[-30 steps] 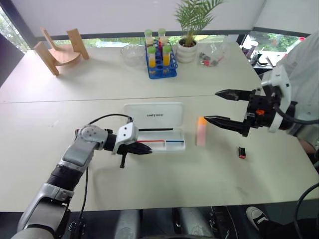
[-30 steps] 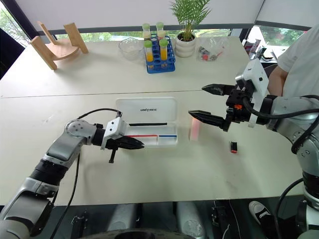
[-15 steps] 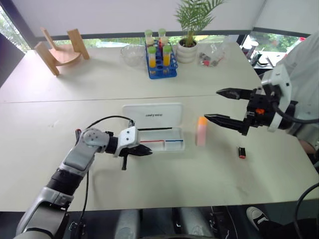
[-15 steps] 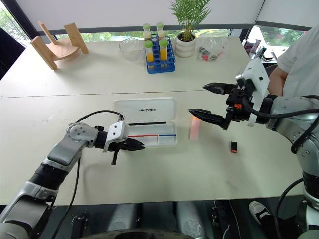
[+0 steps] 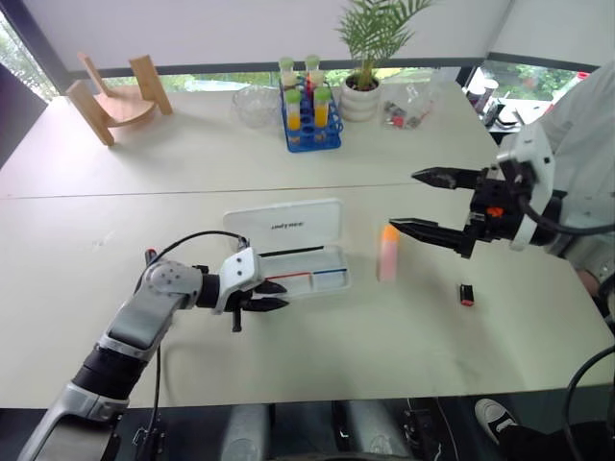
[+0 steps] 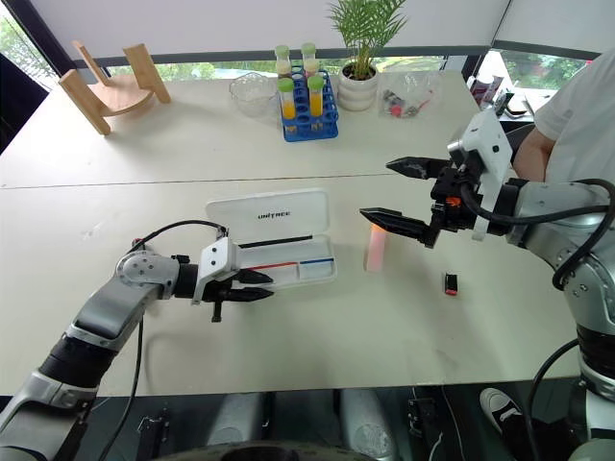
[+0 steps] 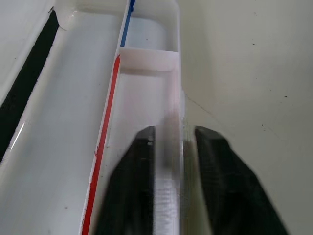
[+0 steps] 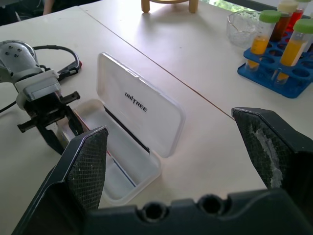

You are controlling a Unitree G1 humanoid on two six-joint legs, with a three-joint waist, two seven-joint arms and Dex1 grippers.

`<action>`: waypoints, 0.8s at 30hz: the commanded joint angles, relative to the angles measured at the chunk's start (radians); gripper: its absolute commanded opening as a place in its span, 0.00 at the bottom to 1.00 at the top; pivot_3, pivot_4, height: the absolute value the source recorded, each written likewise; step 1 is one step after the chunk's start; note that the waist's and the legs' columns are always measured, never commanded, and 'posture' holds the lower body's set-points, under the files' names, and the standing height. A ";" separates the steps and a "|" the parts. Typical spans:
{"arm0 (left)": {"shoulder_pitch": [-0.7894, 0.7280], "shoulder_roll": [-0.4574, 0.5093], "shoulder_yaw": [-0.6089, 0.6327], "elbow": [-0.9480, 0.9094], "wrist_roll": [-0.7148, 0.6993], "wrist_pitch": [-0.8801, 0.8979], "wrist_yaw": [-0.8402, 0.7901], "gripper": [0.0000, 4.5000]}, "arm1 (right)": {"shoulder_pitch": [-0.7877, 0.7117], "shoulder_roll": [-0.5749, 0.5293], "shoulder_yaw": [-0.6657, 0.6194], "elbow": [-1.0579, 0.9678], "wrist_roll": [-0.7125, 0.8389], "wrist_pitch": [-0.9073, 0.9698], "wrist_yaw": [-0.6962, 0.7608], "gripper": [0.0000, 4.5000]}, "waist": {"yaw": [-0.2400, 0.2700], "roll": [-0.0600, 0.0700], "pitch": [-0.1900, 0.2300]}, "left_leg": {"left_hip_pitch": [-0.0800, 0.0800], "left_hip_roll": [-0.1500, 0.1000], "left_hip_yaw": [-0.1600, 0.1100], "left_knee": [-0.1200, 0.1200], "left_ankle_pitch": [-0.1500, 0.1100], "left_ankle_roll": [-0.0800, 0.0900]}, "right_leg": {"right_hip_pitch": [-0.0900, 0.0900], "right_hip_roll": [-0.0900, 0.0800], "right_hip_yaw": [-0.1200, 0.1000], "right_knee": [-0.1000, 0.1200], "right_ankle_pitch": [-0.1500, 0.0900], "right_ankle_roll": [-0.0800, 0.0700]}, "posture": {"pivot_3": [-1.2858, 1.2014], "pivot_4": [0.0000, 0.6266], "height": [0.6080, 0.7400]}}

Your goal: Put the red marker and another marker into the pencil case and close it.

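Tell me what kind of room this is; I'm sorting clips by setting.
Probably an office or lab room used for testing: long pale tables by windows, a blue rack of capped tubes, a potted plant, a wooden stand, and an open white pencil case.

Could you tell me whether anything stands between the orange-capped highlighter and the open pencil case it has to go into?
Nothing visible does. The highlighter lies flat on bare table beside the end of the pencil case, whose lid is raised. The left gripper sits at the case's opposite end, and the right gripper hangs open above the highlighter.
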 commanded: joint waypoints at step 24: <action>0.034 0.203 0.453 -0.287 -0.292 0.258 0.138 0.99 | -0.067 0.042 0.044 0.057 -0.043 -0.069 0.051 1.00 | -0.004 -0.001 0.001 | 0.000 0.000 0.000 0.000 0.000 0.000 | -0.001 0.000 0.000 0.000 0.000 0.000 | 0.52 0.24 1.00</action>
